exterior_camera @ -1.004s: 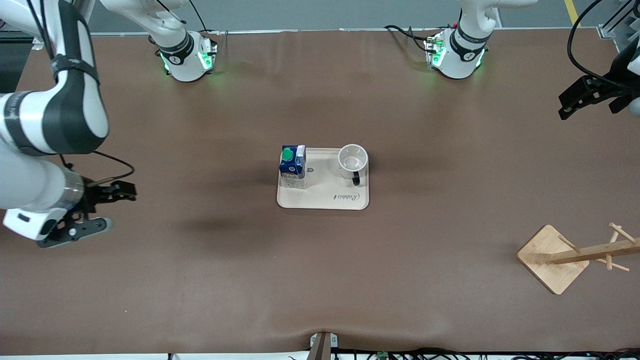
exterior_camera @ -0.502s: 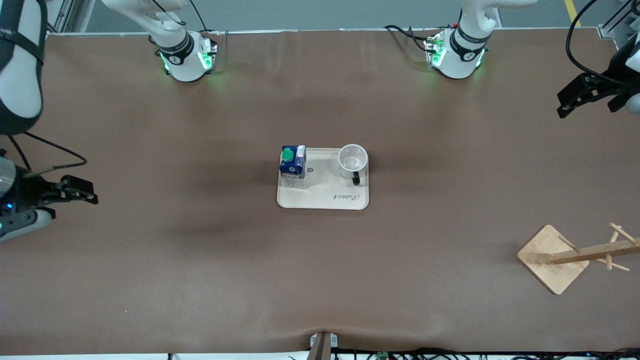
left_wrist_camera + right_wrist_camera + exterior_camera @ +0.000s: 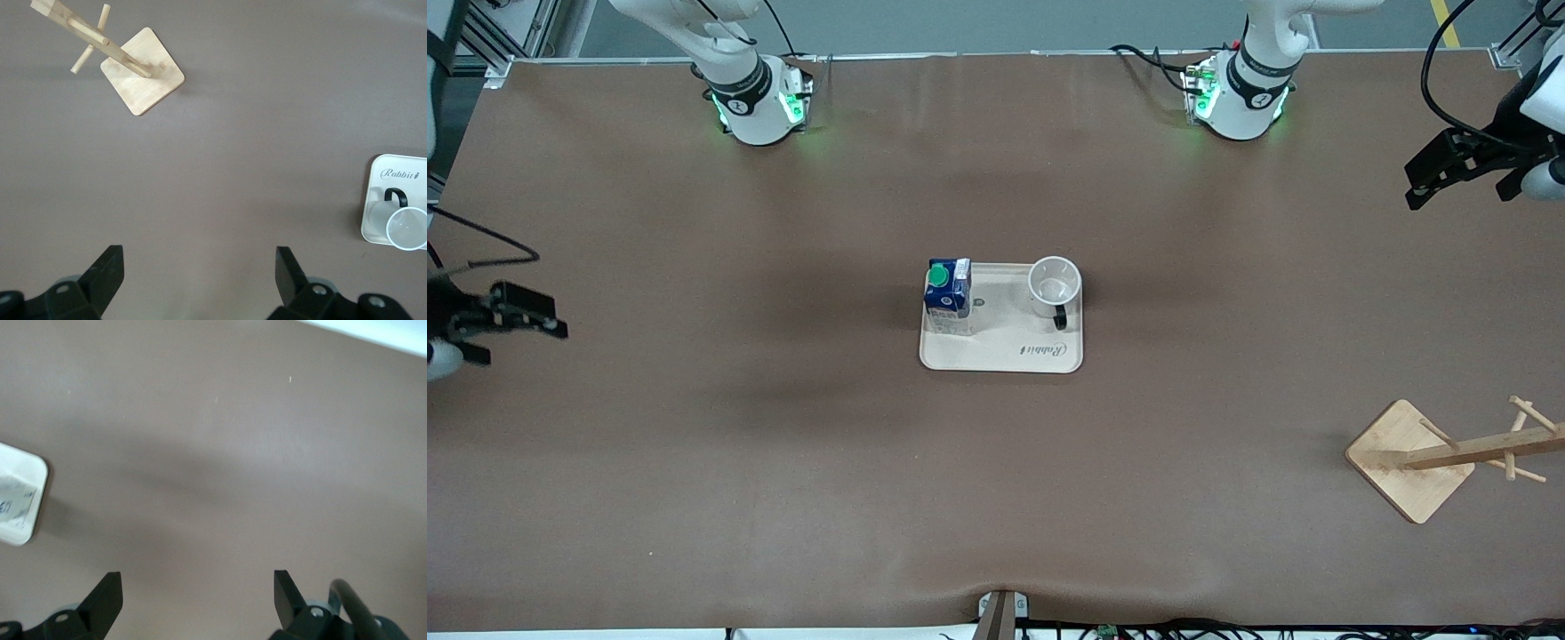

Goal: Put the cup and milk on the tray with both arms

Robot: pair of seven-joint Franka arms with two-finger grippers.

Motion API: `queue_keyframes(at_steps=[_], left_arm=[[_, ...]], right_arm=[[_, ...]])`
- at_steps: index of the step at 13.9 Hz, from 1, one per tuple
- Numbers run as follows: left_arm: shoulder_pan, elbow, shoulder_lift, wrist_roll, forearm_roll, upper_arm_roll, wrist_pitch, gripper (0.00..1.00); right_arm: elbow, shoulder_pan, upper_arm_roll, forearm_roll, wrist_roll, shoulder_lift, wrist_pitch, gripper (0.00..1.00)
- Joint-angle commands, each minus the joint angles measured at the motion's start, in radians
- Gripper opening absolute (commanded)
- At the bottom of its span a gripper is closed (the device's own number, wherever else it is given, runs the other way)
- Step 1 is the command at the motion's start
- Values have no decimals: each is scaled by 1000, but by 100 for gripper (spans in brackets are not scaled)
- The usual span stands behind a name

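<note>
The cream tray (image 3: 996,353) lies at the middle of the table. On it the dark-blue milk (image 3: 948,293) with its green cap stands upright at the right arm's end. The white cup (image 3: 1055,283) stands upright at the left arm's end, its black handle toward the front camera. My right gripper (image 3: 543,322) hangs open and empty over the right arm's end of the table, far from the tray. Over the left arm's end, my left gripper (image 3: 1411,185) is likewise open and empty. In the left wrist view the gripper (image 3: 199,257) is over bare table, with the tray (image 3: 393,175) and cup (image 3: 405,227) at the edge. In the right wrist view the gripper (image 3: 198,581) is wide open and only a tray (image 3: 37,495) corner shows.
A wooden rack (image 3: 1414,458) with pegs stands upright on its square base toward the left arm's end, nearer the front camera than the tray; the left wrist view also shows the rack (image 3: 141,77). Brown table covering (image 3: 783,462) surrounds the tray. Cables run along the table's front edge.
The right arm has swung away from the tray toward its end of the table, mostly leaving the view. The left gripper has drifted slightly. Tray, milk and cup have not moved.
</note>
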Motion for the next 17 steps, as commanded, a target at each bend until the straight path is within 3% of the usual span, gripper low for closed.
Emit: queue_keyframes(at_steps=[1,3,8,11,17], left_arm=[[2,-16,-17,-35,-11,2,15,100],[3,-15,-9,-61,-13,2,22,100],[0,-15,1,-93,-13,2,33,100],[-3,-15,9,-93,-13,0,35,100],[2,-14,6,-87,-89,-1,19,100]], right_arm=[[-243,-38,15,-6,47,-205,8,100],[-311,-45,17,-11,224,-262,-5,100],[-427,-45,20,-32,248,-316,-31,100],[-255,11,31,-138,260,-291,-25,100],[-227,-1,25,-129,274,-271,-46,100]])
